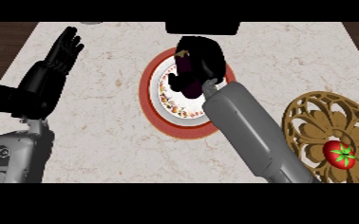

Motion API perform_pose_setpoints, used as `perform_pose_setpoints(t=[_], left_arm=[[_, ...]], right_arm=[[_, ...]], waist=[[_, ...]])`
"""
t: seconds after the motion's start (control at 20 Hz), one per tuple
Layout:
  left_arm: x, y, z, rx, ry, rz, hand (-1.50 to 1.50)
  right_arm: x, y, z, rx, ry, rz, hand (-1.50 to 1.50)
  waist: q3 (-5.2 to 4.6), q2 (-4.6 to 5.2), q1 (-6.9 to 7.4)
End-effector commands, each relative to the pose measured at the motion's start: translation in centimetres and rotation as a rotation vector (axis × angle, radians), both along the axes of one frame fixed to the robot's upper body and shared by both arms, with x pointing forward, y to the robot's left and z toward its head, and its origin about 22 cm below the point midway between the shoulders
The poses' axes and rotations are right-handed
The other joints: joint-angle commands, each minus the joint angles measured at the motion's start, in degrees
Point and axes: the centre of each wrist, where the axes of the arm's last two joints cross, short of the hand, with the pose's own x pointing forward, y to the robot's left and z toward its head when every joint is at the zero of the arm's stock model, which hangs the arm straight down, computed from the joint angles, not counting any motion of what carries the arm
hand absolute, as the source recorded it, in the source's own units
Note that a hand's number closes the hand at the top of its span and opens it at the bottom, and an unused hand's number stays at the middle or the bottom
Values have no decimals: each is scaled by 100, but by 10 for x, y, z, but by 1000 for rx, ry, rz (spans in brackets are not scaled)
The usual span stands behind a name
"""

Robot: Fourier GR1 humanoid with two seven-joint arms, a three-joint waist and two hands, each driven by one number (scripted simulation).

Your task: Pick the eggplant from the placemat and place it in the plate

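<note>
Eggplant [186, 67]: dark purple, held in the right hand [207, 53] over the plate [148, 99], above the plate's middle and toward its far side. Long axis runs roughly from far to near across the plate; the pale stem end points to the far rim. Cannot tell whether its lower end touches the plate or hangs just above it

Right hand: fingers curled round the eggplant from the plate's right and far side, covering most of its upper part; only a strip of purple skin shows on the side facing the plate's left. The hand holds nothing else. Its grey forearm crosses the plate's near-right rim and hides that part of it

Plate: round, with a red outer band, a white inner face and a ring of small flower pattern. It sits on the pale marble counter [105, 123]

Left hand [46, 76]: well to the left of the plate, open, fingers straight and close together, pointing away toward the far edge. It touches nothing and is at rest

Placemat [308, 114]: golden openwork, well to the right of the plate, partly cut by the view's edge. A red tomato [341, 154] with a green calyx lies on its near part
</note>
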Motion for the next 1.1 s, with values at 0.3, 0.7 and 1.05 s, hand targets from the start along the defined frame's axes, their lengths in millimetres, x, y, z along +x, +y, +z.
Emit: perform_pose_setpoints(t=[0.3,0.7,1.05], left_arm=[[8,-2,-10,-5,-9,-23,0],[8,-15,-1,-3,-13,-23,0],[8,18,-7,-6,-9,23,0]], right_arm=[[24,2,-37,192,79,-50,-150],[29,9,-15,446,-95,-74,-150],[24,-5,-19,676,-123,-113,-150]], waist=[[3,71,192],[6,32,129],[2,-15,-84]])
